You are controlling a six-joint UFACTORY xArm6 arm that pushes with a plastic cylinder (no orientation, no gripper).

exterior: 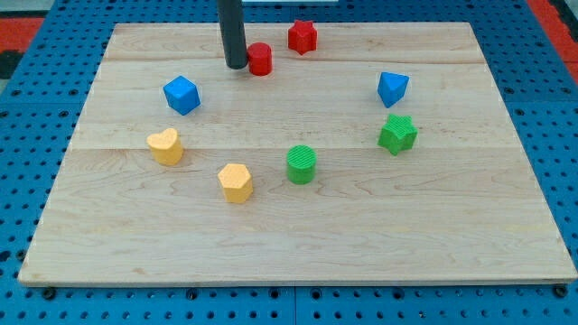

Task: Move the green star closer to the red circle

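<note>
The green star (397,134) lies at the board's right, just below a blue block (392,88). The red circle (260,59) stands near the view's top centre. My tip (236,66) rests on the board just left of the red circle, close to touching it. The green star is far to the lower right of the tip and the red circle.
A red star (302,36) lies up and right of the red circle. A blue cube (181,95), a yellow heart (165,145), a yellow hexagon (236,182) and a green circle (302,164) lie across the wooden board (298,244).
</note>
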